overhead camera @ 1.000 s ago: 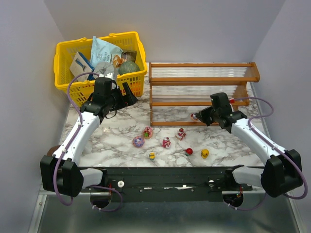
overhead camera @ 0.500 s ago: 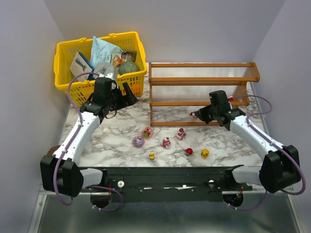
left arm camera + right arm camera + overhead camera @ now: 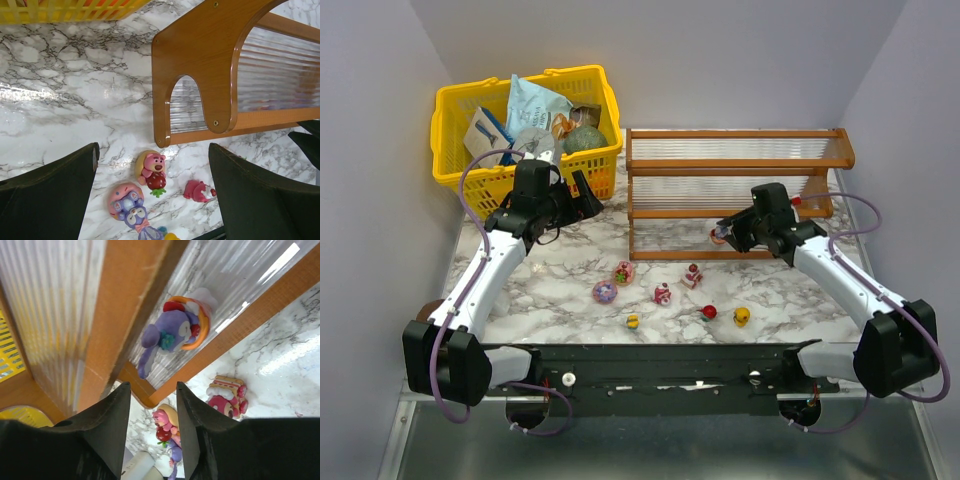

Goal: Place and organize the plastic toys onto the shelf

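Observation:
The shelf (image 3: 730,190) stands at the back right, an orange-brown frame with clear ribbed tiers. A purple toy with an orange ring (image 3: 175,335) lies on its lowest tier (image 3: 719,236), just past my right gripper (image 3: 152,407), which is open around nothing. A red plug (image 3: 797,204) sits on my right arm's cable. Several plastic toys lie on the marble in front: a pink bear with a strawberry (image 3: 152,170), a purple bunny on a pink ring (image 3: 127,202) and a pink one (image 3: 199,191). My left gripper (image 3: 572,208) hangs open beside the basket.
A yellow basket (image 3: 450,165) full of packets stands at the back left, close behind the left gripper. More small toys, red (image 3: 709,312) and yellow (image 3: 742,318), lie near the front edge. The shelf's wooden side panel (image 3: 200,65) is close to the left wrist.
My right gripper has gone from shut to open. The left arm has not moved.

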You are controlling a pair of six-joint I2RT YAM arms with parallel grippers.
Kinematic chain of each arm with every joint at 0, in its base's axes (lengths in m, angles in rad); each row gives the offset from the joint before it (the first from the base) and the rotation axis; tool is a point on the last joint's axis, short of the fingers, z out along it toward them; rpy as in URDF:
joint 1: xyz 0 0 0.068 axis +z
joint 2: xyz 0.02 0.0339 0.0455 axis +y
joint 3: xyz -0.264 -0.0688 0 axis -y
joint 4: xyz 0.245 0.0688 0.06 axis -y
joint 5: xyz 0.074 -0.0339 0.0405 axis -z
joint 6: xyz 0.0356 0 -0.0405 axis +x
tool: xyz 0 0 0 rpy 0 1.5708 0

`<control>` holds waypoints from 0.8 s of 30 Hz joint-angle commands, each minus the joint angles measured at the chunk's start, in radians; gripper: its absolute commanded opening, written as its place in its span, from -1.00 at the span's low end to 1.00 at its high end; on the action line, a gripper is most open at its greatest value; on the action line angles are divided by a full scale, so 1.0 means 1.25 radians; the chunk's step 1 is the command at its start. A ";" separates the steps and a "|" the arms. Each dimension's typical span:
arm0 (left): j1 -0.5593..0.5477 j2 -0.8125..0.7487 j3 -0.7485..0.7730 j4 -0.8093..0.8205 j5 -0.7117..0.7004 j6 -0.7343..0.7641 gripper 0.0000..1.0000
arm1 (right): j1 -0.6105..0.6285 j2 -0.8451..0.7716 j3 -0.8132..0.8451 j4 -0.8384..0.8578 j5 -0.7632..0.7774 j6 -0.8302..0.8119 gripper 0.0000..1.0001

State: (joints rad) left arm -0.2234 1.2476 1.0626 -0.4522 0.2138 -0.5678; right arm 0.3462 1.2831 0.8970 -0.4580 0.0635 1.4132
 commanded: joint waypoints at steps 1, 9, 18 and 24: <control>0.004 -0.003 0.010 -0.009 0.001 0.016 0.97 | 0.005 -0.010 0.033 -0.010 0.033 -0.010 0.02; 0.003 -0.010 0.009 -0.012 0.000 0.016 0.98 | 0.005 -0.052 0.033 -0.017 -0.003 -0.036 0.08; 0.004 -0.051 -0.007 -0.048 -0.013 0.015 0.98 | 0.018 -0.123 -0.002 -0.024 -0.079 -0.109 0.14; 0.003 -0.112 -0.066 -0.087 -0.024 -0.014 0.97 | 0.087 -0.136 -0.001 -0.026 -0.089 -0.160 0.15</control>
State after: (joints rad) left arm -0.2234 1.1786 1.0401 -0.5007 0.2123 -0.5667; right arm 0.3893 1.1236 0.9092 -0.4652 -0.0174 1.2682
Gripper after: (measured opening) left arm 0.988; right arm 0.570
